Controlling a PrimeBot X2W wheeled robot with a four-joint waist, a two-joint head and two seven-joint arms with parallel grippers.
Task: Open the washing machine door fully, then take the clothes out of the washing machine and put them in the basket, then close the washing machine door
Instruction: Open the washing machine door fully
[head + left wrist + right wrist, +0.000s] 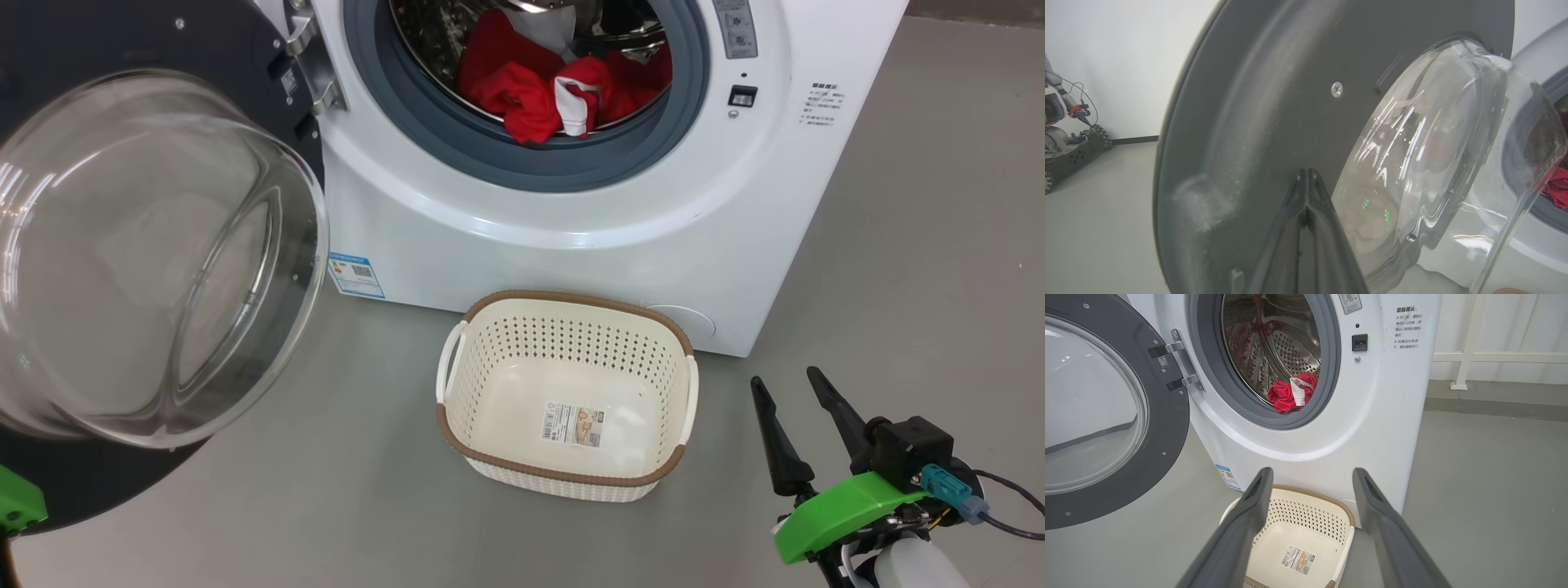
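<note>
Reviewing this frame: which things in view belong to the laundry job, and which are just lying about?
Job:
- washing machine door, open
- washing machine
- clothes, in the drum
- basket, empty
- left gripper, shut, by the door
- right gripper, open

Lying about:
- black wheeled device by the wall
- white railing

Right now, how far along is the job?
Done: the washing machine door stands open. In hand: the shut left gripper at its inner face, perhaps pushing it wider. Left: the clothes lie in the drum, the basket is empty, the right gripper open and empty; closing comes last.
</note>
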